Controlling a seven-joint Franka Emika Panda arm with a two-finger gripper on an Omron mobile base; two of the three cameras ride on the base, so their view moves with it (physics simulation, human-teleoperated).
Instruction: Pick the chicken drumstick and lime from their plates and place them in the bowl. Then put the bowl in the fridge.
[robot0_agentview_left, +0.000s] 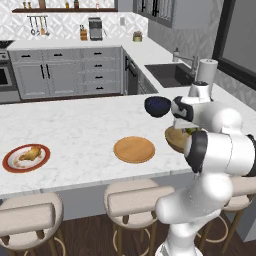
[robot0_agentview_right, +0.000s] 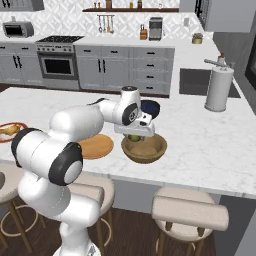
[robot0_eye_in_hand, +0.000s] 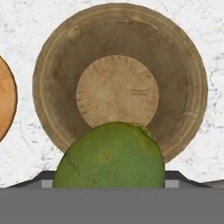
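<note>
Hand view: lime (robot0_eye_in_hand: 110, 156) fills the foreground, clamped between my fingers. Gripper (robot0_agentview_right: 135, 136) holds it directly above the wooden bowl (robot0_eye_in_hand: 183, 78), whose inside is bare, so letting go should drop it in cleanly. Just beside the bowl, the wooden plate (robot0_agentview_left: 134, 149) lies bare. Farther along the counter (robot0_agentview_left: 75, 125), the drumstick (robot0_agentview_left: 30, 153) sits on the red-rimmed plate (robot0_agentview_left: 10, 162), not yet collected.

A small dark blue bowl (robot0_agentview_left: 157, 106) sat on the white marble counter (robot0_agentview_left: 75, 130), near a white paper-towel roll (robot0_agentview_right: 218, 89).
</note>
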